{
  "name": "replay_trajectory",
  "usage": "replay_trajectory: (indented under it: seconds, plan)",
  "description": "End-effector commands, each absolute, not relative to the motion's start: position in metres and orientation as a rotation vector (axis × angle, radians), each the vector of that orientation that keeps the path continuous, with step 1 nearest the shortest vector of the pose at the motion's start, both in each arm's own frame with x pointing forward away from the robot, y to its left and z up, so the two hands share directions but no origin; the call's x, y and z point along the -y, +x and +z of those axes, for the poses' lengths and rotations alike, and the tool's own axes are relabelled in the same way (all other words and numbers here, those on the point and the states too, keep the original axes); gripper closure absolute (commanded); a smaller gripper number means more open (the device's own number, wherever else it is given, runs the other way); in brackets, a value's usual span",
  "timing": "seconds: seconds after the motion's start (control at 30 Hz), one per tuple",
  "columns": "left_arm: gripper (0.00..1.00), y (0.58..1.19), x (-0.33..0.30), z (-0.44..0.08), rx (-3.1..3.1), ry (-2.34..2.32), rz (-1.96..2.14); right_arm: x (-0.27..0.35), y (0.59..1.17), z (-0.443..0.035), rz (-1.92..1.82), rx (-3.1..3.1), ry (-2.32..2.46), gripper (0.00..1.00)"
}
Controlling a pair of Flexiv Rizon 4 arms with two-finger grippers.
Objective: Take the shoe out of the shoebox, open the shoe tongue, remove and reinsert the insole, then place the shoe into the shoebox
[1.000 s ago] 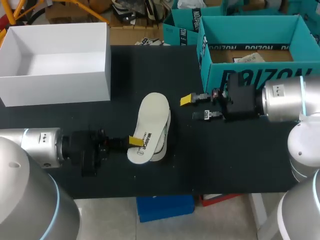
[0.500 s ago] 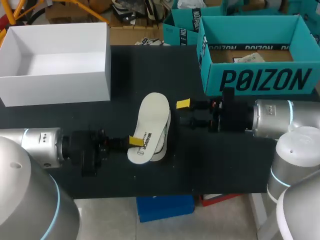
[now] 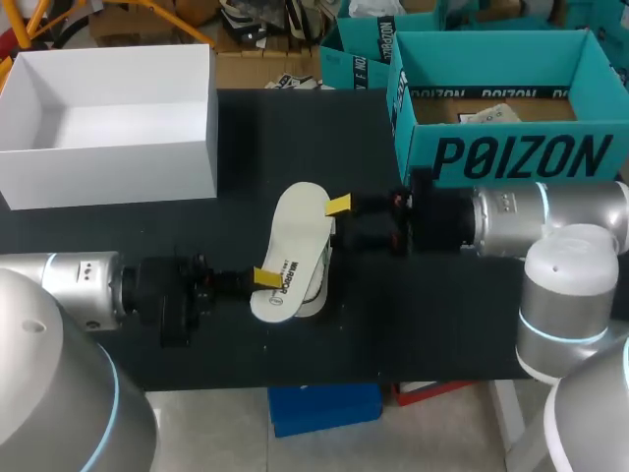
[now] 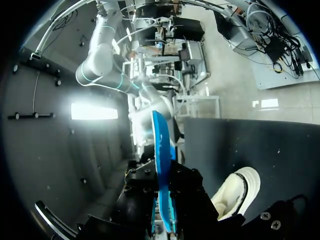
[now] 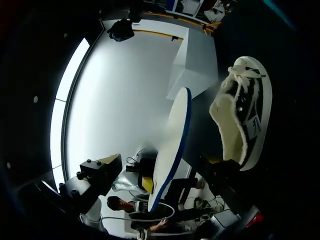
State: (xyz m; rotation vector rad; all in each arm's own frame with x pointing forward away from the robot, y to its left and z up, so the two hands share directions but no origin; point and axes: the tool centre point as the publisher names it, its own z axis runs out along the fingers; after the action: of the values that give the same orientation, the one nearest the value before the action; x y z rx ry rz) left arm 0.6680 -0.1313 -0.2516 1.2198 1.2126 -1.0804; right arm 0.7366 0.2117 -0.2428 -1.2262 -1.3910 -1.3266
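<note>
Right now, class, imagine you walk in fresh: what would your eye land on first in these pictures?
First the white insole, held over the shoe at mid-table by the left gripper, which is shut on its near end. The right gripper sits open close beside the insole. Behind them stand a white box on the left and a teal box on the right.

Matte black table (image 3: 275, 138) top

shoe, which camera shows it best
The right wrist view: the shoe is at the right of the picture, with its laces and side in plain sight. In the head view the insole covers nearly all of it, leaving a thin strip. The left wrist view catches only one rounded end.
</note>
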Motion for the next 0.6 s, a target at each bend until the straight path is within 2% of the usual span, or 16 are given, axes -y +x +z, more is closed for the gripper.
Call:
replay_trajectory:
  seconds: [0.03, 0.17, 0.2, 0.23, 0.3, 0.43, 0.5, 0.53, 0.6]
  plan:
    - [1.00, 0.666, 0.132, -0.252, -1.215, 1.219, -1.073, -0.221, 0.743, -0.240, -1.297, 1.404, -1.233, 0.00]
    - [1.00, 0.666, 0.132, -0.252, -1.215, 1.219, -1.073, -0.228, 0.740, -0.242, -1.279, 1.401, -1.230, 0.00]
    - [1.00, 0.666, 0.132, -0.252, -1.215, 1.219, -1.073, -0.229, 0.739, -0.243, -1.278, 1.400, -1.231, 0.05]
    - [1.00, 0.666, 0.132, -0.252, -1.215, 1.219, -1.073, -0.230, 0.737, -0.243, -1.274, 1.397, -1.233, 0.05]
    - [1.00, 0.666, 0.132, -0.252, -1.215, 1.219, -1.073, -0.231, 0.735, -0.244, -1.265, 1.397, -1.236, 0.14]
    - [1.00, 0.666, 0.132, -0.252, -1.215, 1.219, -1.073, -0.232, 0.728, -0.244, -1.258, 1.392, -1.251, 0.15]
    - [1.00, 0.666, 0.132, -0.252, -1.215, 1.219, -1.073, -0.233, 0.725, -0.245, -1.264, 1.385, -1.260, 0.11]
    - [1.00, 0.666, 0.132, -0.252, -1.215, 1.219, -1.073, -0.234, 0.723, -0.245, -1.265, 1.382, -1.260, 0.15]
    - [1.00, 0.666, 0.132, -0.252, -1.215, 1.219, -1.073, -0.238, 0.720, -0.247, -1.265, 1.376, -1.260, 0.15]
